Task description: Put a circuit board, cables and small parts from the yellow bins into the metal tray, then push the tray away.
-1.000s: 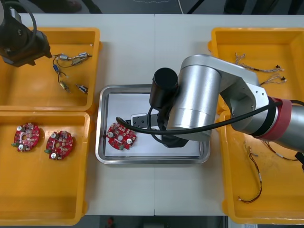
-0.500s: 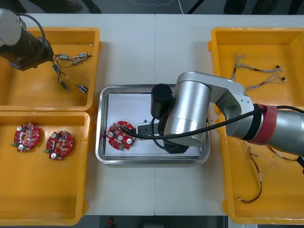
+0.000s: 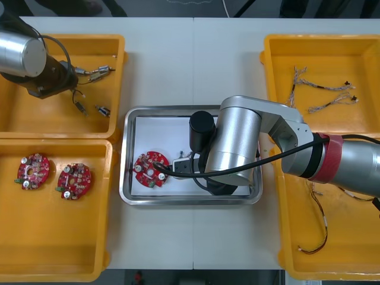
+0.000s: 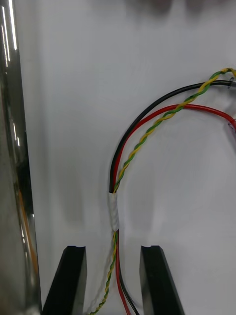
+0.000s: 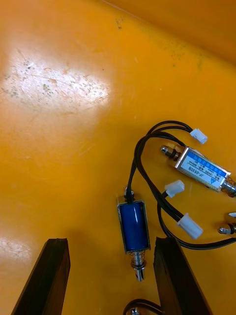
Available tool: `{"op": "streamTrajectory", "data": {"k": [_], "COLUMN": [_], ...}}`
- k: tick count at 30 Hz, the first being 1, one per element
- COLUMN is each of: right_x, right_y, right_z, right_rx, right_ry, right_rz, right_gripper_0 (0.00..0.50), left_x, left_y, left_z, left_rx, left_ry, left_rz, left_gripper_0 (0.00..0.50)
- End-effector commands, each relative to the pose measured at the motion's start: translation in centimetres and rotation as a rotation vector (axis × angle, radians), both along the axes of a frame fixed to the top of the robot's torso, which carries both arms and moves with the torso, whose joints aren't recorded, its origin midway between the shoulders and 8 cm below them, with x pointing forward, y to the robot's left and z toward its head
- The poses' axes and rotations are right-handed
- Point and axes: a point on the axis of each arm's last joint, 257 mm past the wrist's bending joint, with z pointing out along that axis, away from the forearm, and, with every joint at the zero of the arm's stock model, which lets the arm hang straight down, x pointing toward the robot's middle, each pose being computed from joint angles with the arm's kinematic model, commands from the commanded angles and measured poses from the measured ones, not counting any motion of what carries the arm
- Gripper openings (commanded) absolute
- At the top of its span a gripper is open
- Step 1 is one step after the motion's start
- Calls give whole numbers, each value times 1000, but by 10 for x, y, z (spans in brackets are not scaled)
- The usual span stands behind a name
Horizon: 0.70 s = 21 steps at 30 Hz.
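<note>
One circuit board (image 3: 151, 170) lies in the tray (image 3: 160, 130), two in a yellow bin (image 3: 53, 237); right jaws spread over the tray's cables (image 4: 113, 211), left jaws spread over small metal parts (image 5: 133, 227).

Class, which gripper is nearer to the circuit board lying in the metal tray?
Right. The right gripper hangs inside the metal tray beside the circuit board; the left gripper is over the far-left yellow bin, above the small metal parts.
</note>
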Motion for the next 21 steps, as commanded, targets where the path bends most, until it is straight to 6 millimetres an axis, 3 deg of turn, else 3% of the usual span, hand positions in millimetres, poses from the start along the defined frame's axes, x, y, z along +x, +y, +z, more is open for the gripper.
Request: {"op": "streamTrajectory", "data": {"k": [1,5,12,13,15,16,17,18,21], "right_x": [-1,0,0,-1,-4,-6,-8,-10,-12], "right_y": [21,23,18,16,11,6,1,-2,-3], "right_z": [28,39,79,85,93,97,102,104,119], "right_rx": [41,71,105,110,115,113,110,106,156], "right_ry": [-16,-17,-35,-40,-39,-39,-39,-38,-59], "right_rz": [55,41,-28,-42,-70,-86,-98,-107,-121], "right_gripper_0": [500,500,500,500,500,500,500,500,500], "left_x": [18,20,20,20,21,20,20,20,18], "left_y": [-18,-17,-12,-10,-10,-9,-10,-9,-9], "left_z": [19,14,8,7,7,7,6,5,4], "left_rx": [96,102,115,117,125,131,130,128,129], "left_ry": [-42,-45,-35,-34,-36,-35,-34,-31,-21], "left_rz": [-117,-118,-118,-116,-119,-118,-118,-116,-116], "left_gripper_0": [500,500,500,482,369,240,42,3,1]}}
